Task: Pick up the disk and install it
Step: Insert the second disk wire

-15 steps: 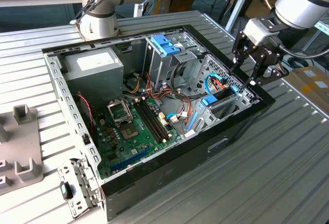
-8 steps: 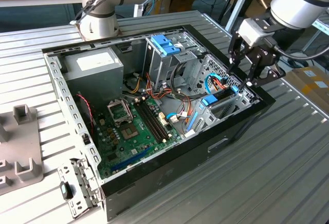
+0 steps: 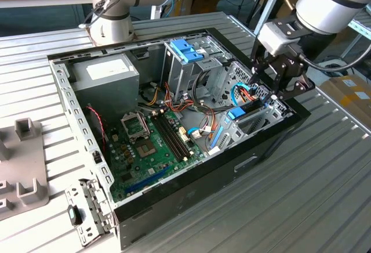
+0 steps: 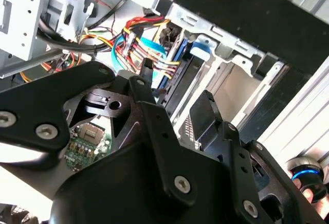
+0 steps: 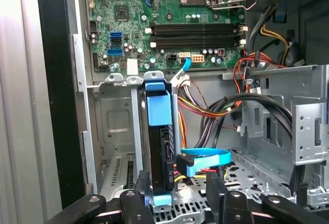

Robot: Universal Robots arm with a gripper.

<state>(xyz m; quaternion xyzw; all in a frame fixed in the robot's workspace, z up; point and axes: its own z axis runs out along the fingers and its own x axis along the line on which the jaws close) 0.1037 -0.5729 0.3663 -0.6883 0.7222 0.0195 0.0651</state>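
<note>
Open desktop computer case (image 3: 272, 143) lies on its side on a slatted metal table (image 3: 324, 195), with the arm's gripper (image 3: 277, 86) hanging over the drive-bay corner at the exterior view's right. Below and away from the gripper sits the green motherboard (image 5: 169, 8) with its black memory slots (image 5: 195, 35), and the grey power supply box (image 3: 103, 82) is well apart at the far corner of the case. Directly under the gripper the silver drive cage (image 5: 115, 126) holds the disk (image 5: 159, 147), standing on edge in its slot, blue frame end (image 5: 157, 108) facing away from the gripper. In the first wrist view the gripper (image 5: 180, 196) has one finger touching or just beside the disk's near end and the other on the far side of the cables, so it looks spread wide, not clamped on the disk, though actual contact is hard to tell. Risks as I judge them: the blue data cable (image 5: 205, 160) and the red-yellow power wires (image 5: 200, 106) sit right between the fingers, so closing or pushing could pinch or snag them or yank a plug. If the disk is not square in the cage rails, pressing could jam it or leave it half seated. A finger could also scrape the cage wall just beside it.
</note>
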